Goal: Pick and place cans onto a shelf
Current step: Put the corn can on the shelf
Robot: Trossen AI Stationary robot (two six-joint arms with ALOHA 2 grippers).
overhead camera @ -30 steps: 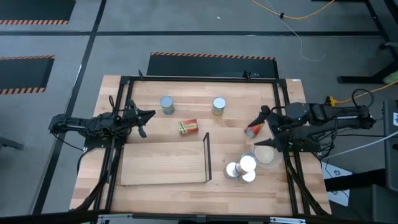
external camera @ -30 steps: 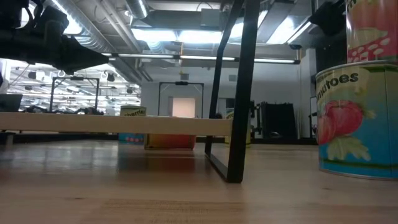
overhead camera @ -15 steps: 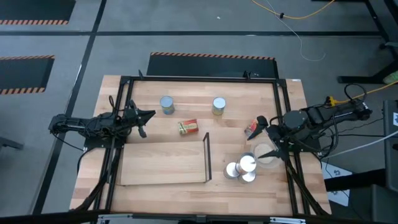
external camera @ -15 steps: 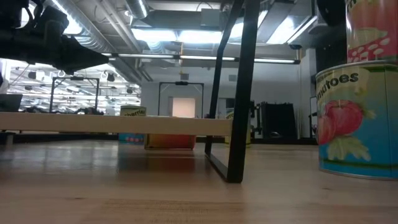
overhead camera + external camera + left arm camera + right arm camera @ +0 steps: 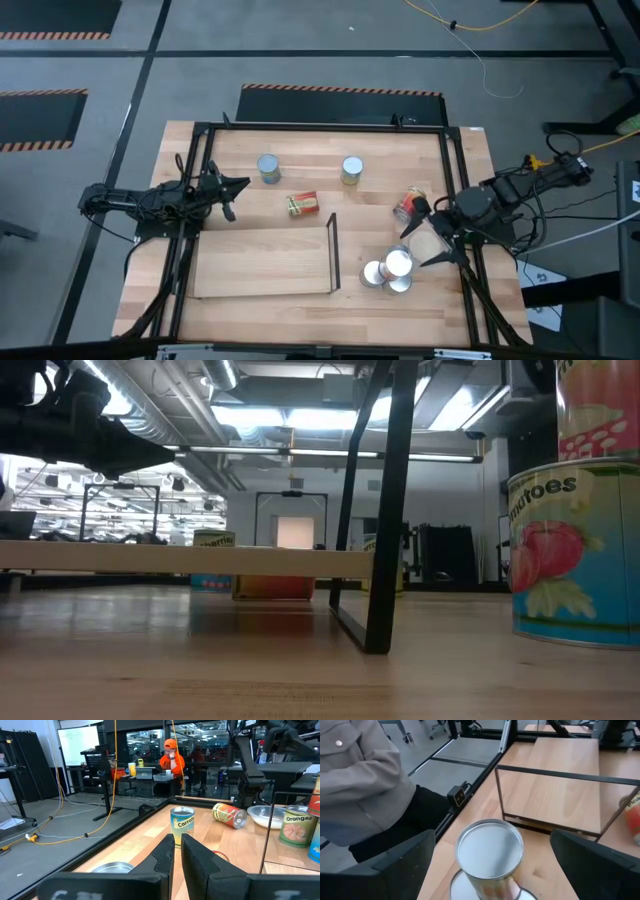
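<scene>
At table's right edge: right gripper (image 5: 428, 232) spread wide, empty, poised above can cluster (image 5: 387, 270) beside shelf (image 5: 262, 261)'s black frame. Stacked can (image 5: 490, 855) centred between its fingers. Step: approach for pick. Next: descend, straddle stacked can, close without toppling stack. Left gripper (image 5: 226, 195) waits at left, fingers nearly pressed together, empty. Shelf bare.

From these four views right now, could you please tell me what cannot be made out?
- Low view: the blue-labelled tomato can is cut off by the right edge.
- High view: the round beige dish is partly hidden by the open right gripper.
- Left wrist view: the silvery tin top is partly hidden behind that arm's fingers.
</scene>
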